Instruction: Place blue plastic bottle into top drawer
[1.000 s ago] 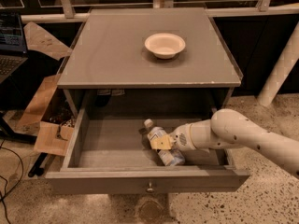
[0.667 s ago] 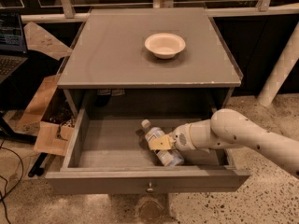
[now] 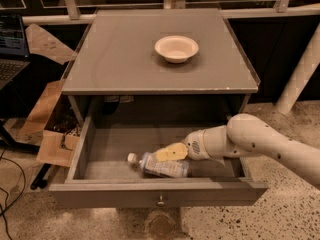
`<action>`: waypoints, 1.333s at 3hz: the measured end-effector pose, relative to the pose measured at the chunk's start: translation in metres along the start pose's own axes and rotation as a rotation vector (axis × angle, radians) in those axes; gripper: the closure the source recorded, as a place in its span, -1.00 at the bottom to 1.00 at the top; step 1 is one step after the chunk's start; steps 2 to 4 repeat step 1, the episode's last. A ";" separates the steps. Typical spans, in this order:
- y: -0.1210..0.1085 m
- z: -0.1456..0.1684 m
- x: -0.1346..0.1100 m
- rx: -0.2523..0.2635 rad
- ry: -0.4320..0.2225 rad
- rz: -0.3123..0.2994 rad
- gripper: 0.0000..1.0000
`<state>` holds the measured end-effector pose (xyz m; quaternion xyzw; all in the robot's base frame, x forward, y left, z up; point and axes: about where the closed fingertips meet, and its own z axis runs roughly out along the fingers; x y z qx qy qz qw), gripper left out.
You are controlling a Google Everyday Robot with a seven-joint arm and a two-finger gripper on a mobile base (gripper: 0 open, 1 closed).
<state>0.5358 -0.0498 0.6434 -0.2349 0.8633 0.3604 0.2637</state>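
The top drawer (image 3: 100,193) of the grey cabinet (image 3: 120,59) stands pulled out, with its small round knob (image 3: 160,200) at the front centre. The blue plastic bottle (image 3: 165,166) lies on its side on the drawer floor near the front panel, white cap pointing left. My gripper (image 3: 170,153) reaches into the drawer from the right and sits just above the bottle's upper side, touching or nearly touching it. The white arm behind it hides the right part of the drawer floor.
A white bowl (image 3: 176,48) stands on the cabinet top towards the back. Cardboard pieces (image 3: 47,134) and cables lie on the floor to the left. A laptop (image 3: 11,49) is at the far left. A white post (image 3: 300,74) stands to the right.
The bottle has come down and forward in the drawer and now lies flat near the front panel. My gripper has opened fully and stayed roughly in place.
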 end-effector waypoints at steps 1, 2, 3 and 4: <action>0.007 -0.006 -0.010 0.011 -0.010 -0.021 -1.00; 0.007 -0.006 -0.010 0.011 -0.010 -0.021 -1.00; 0.007 -0.006 -0.010 0.011 -0.010 -0.021 -1.00; 0.007 -0.006 -0.010 0.011 -0.010 -0.021 -1.00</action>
